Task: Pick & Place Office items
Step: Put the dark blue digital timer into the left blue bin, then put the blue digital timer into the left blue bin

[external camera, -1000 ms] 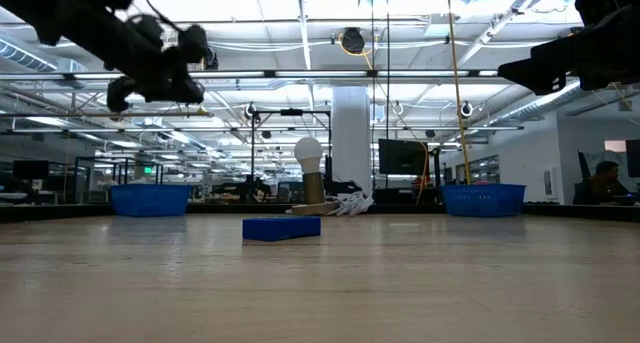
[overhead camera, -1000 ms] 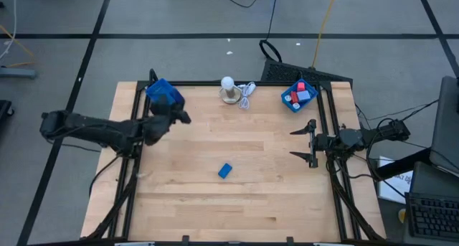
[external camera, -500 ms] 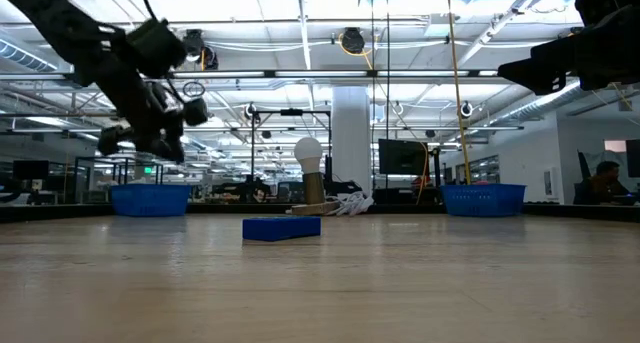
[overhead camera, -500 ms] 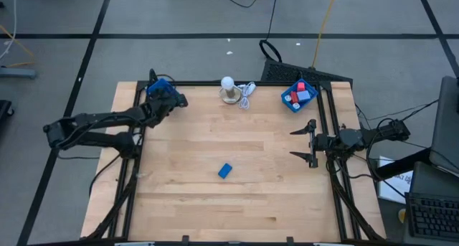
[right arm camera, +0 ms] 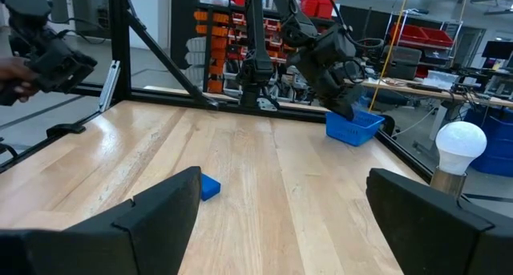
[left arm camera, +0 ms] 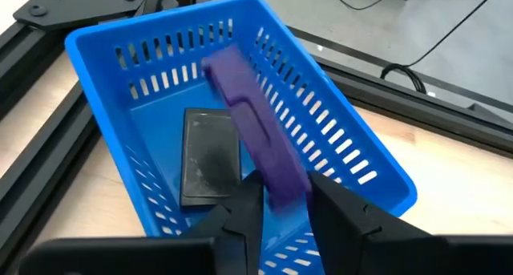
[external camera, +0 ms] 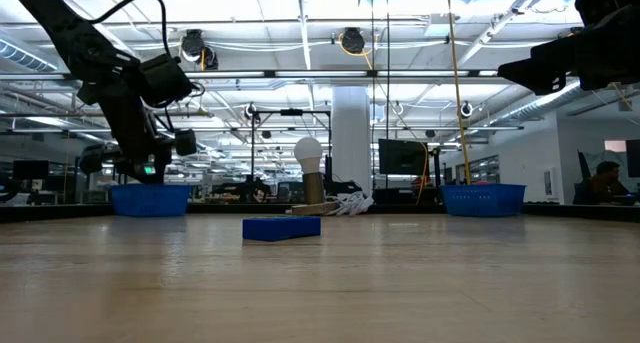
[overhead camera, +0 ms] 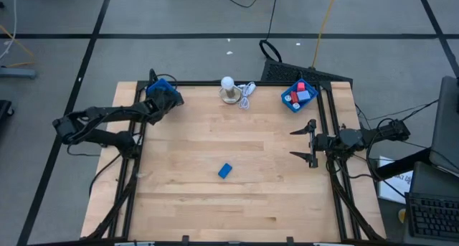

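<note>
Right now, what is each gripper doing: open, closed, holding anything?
Left gripper: part open, letting go of the purple piece, above the blue tray.
Right gripper: open, empty, at the table's right edge.

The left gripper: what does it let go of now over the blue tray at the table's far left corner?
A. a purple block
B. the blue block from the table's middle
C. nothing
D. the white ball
A: in the left wrist view the left gripper is letting go of the purple block above the blue tray, where a dark grey block already lies.
</note>
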Motion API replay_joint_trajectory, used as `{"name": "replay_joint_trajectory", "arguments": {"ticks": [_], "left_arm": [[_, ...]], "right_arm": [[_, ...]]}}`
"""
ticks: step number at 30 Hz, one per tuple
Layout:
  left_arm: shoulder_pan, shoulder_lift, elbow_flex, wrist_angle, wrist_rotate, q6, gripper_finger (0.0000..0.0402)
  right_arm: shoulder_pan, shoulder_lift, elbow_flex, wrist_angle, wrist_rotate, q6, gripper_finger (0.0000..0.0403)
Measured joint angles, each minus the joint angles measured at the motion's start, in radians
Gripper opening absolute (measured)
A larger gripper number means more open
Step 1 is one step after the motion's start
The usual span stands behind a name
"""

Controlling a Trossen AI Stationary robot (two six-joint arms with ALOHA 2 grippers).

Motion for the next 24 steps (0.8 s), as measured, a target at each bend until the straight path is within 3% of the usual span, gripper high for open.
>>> {"name": "replay_joint_trajectory", "arguments": {"ticks": [14, 24], "left_arm": [[0.004, -0.015, 0.0, -0.001, 0.066, 0.096, 0.0147], [-0.014, -0.233, 0.002, 0.008, 0.239, 0.239, 0.0178]], "right_arm": [[0.0, 0.0, 0.0, 0.0, 0.0, 0.0, 0.0343], [0.0, 0.0, 0.0, 0.0, 0.0, 0.0, 0.0343]]}}
